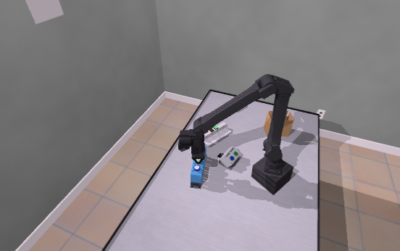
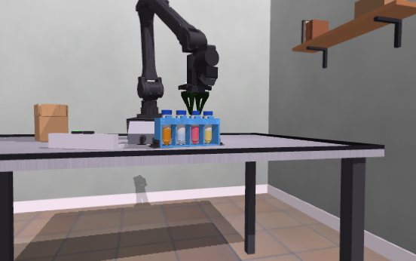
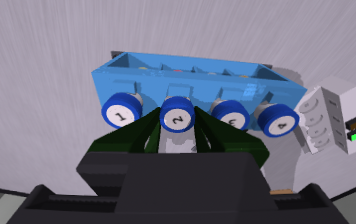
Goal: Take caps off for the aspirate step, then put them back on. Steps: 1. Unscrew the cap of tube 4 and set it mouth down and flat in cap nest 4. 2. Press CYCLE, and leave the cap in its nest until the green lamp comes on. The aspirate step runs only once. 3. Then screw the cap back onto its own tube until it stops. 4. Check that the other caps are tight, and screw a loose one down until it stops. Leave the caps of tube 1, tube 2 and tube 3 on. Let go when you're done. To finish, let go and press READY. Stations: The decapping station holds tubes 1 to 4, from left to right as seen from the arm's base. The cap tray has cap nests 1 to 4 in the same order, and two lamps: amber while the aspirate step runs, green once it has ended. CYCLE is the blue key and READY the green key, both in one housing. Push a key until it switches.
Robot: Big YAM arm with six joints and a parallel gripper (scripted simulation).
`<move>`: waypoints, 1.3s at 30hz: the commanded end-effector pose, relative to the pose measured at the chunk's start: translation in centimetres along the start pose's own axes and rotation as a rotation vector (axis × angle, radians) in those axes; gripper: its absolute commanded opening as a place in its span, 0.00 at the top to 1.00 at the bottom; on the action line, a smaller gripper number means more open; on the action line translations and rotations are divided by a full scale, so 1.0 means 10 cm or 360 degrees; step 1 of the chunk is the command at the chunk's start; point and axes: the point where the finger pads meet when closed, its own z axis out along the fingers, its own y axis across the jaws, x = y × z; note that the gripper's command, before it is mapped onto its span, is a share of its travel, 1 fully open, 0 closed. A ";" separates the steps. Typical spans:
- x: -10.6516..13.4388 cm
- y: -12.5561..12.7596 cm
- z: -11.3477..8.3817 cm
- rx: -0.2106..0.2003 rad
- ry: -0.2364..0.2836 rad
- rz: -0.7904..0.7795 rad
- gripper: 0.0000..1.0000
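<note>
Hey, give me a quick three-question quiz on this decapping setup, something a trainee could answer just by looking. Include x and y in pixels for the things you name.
1. Which numbered cap is the gripper (image 1: 198, 160) (image 2: 194, 113) (image 3: 177, 111) closed on?
2. True or false: the green lamp (image 1: 216, 128) (image 3: 353, 137) is lit.
3. Fill in the blank: the decapping station (image 1: 196, 177) (image 2: 187, 121) (image 3: 200, 90) has ____ tubes standing in it with their caps on.

Key: 1. Cap 2 (image 2: 195, 112) (image 3: 177, 116). 2. True. 3. Four.
</note>
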 end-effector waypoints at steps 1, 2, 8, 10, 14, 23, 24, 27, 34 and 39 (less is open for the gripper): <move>0.00 -0.05 0.07 -0.0005 0.0004 0.0313 1.00; 0.00 -0.05 0.07 -0.0005 0.0004 0.0345 1.00; 0.00 -0.05 0.07 -0.0005 0.0006 0.0359 1.00; 0.00 -0.05 0.07 -0.0005 0.0006 0.0359 1.00; 0.00 -0.05 0.07 -0.0005 0.0006 0.0359 1.00; 0.00 -0.05 0.07 -0.0005 0.0006 0.0359 1.00; 0.00 -0.05 0.07 -0.0005 0.0006 0.0359 1.00; 0.00 -0.05 0.07 -0.0005 0.0006 0.0359 1.00; 0.00 -0.05 0.07 -0.0005 0.0006 0.0359 1.00; 0.00 -0.05 0.07 -0.0005 0.0006 0.0359 1.00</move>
